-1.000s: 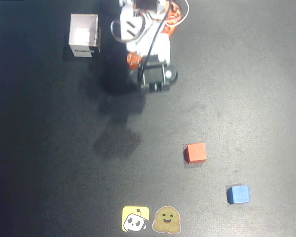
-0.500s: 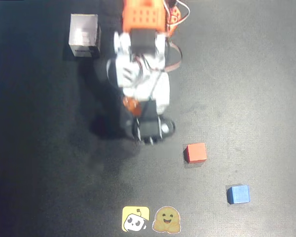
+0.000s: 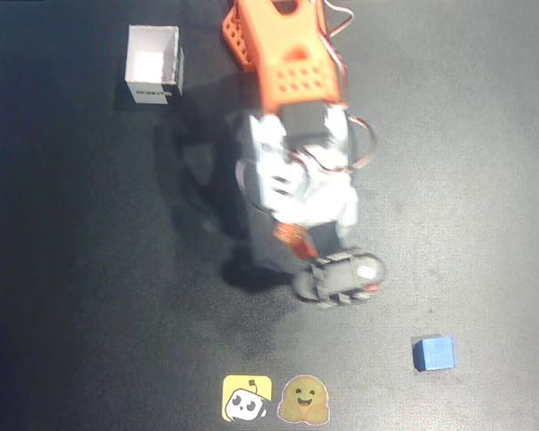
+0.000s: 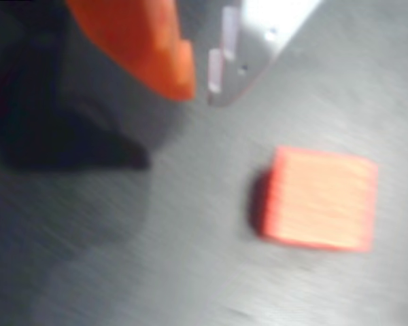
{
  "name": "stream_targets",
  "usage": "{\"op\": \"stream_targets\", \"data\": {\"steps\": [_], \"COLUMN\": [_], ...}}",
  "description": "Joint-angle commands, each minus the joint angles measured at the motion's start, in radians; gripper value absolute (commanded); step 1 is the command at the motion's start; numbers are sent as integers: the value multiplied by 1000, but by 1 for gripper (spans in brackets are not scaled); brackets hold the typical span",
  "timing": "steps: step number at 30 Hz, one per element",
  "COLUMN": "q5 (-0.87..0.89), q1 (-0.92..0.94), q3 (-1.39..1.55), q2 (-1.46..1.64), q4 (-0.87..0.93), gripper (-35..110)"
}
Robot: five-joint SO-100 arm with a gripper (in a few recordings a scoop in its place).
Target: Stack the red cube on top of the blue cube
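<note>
Red cube (image 4: 319, 198) in wrist view, untouched | blue cube (image 3: 433, 353) in overhead view | fingers (image 4: 200, 85) nearly together, empty

Through my wrist view I see the red cube (image 4: 319, 198) lying flat on the dark desk (image 4: 156, 272), its orange-red top face turned up to me, matte and plain, a little blurred, edges slightly askew to the picture's frame. It sits alone, touching nothing, with a thin shadow along its left side. The blue cube (image 3: 433, 353) shows in the overhead view near the lower right of the desk, bright blue, small, resting flat and square, nothing on top of it.
</note>
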Motion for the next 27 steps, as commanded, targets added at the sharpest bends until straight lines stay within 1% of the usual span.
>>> {"op": "stream_targets", "data": {"steps": [1, 5, 11, 14, 18, 21, 25, 27], "q5": [15, 21, 28, -18, -26, 49, 199, 219], "q1": [-54, -106, -144, -149, -146, -140, -132, -129], "q3": [-78, -137, -141, -141, -129, -114, -67, -54], "q2": [-32, -98, -138, -160, -164, -153, -126, -118], "q4": [-20, -29, -109, -147, -150, -130, -129, -129], "gripper": [0, 0, 0, 0, 0, 0, 0, 0]}}
